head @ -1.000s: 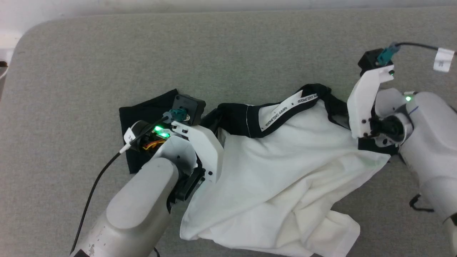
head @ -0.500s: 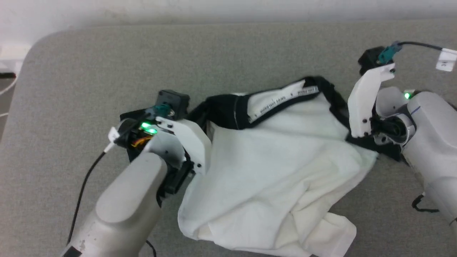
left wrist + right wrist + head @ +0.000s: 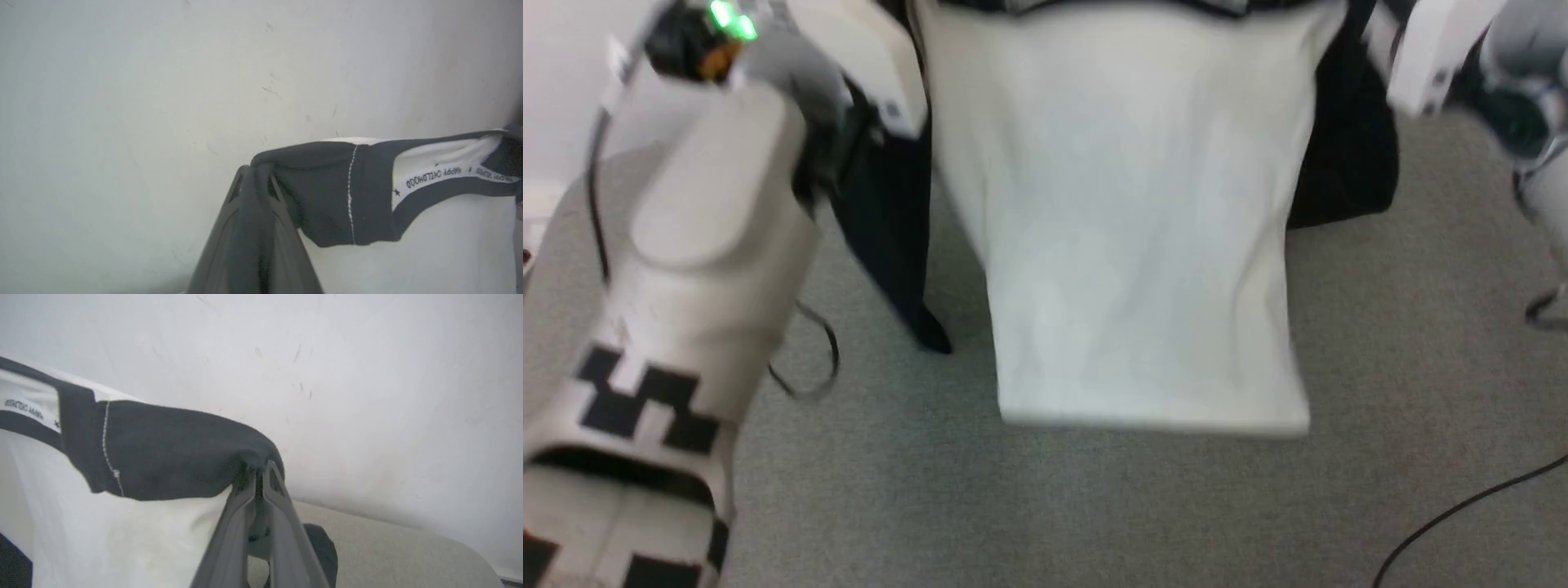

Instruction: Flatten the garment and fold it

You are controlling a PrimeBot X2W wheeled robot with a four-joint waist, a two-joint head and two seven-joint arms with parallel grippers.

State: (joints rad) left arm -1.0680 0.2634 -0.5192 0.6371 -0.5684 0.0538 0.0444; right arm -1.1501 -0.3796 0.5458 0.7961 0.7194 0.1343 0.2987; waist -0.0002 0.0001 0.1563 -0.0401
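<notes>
T-shirt [image 3: 1135, 204] hoisted up from counter [image 3: 1094, 506], hanging spread above it; left claw [image 3: 255, 174] and right claw [image 3: 260, 473] each clamped on a black shoulder.

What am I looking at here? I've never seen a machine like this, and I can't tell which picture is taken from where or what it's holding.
This is a two-armed robot, and the three pictures come from its own cameras. The head view looks down from its head: its pale left arm and right arm hold up a T-shirt over a grey surface. The white body hangs flat between them, with a black sleeve dangling at each side. The other two pictures come from cameras on the wrists, looking along each gripper's dark fingers. In the left wrist view the left gripper is pinched shut on one black shoulder, and the printed neck tape shows beside it. In the right wrist view the right gripper is pinched shut on the other shoulder.
</notes>
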